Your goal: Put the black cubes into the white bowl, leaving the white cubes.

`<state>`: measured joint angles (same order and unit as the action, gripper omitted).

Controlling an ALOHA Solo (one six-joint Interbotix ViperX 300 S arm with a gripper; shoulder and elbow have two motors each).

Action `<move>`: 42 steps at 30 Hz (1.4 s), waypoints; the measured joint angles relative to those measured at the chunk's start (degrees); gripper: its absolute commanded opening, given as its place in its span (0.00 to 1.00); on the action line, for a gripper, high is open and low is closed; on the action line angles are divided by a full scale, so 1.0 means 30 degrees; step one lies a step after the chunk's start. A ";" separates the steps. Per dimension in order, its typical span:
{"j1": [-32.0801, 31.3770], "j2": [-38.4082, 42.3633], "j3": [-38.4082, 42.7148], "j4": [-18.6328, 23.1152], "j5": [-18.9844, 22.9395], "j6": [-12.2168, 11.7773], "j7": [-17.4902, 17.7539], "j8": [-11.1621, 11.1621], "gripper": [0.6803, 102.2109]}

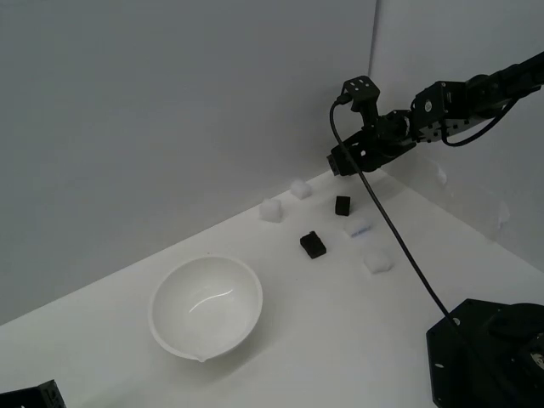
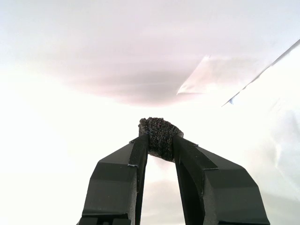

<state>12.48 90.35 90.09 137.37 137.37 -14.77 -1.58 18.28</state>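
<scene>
Reaches in from the exterior view's right, raised above the worktop (image 1: 340,323); gripper (image 2: 161,140) clamped on a black cube (image 2: 159,133).

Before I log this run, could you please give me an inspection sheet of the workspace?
Surface: white table, bare between items.
Job's things: white bowl empty; two black cubes on the table, a third held in the jaws; four white cubes around them.
Clutter: nothing seen.
Grippers: gripper raised, shut on a cube.
Cables: black cable hangs from arm to base.
Surroundings: plain grey walls.
</scene>
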 measured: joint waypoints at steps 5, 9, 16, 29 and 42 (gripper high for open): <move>0.0000 0.0879 0.0820 0.0146 0.0146 0.0000 0.0527 -0.0029 0.02; 0.0029 0.1729 0.1699 0.0469 0.0469 0.0000 0.0908 -0.0029 0.02; 0.0059 0.4014 0.3984 0.0996 0.1055 0.0000 0.2021 -0.0059 0.02; 0.0088 0.9609 0.9551 0.1641 0.1699 -0.0029 0.5186 -0.0059 0.02; -0.0879 1.4355 1.4326 0.2139 0.2139 0.0000 0.7676 -0.0088 0.02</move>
<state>9.84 133.42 133.07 143.79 143.79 -14.77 21.45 18.02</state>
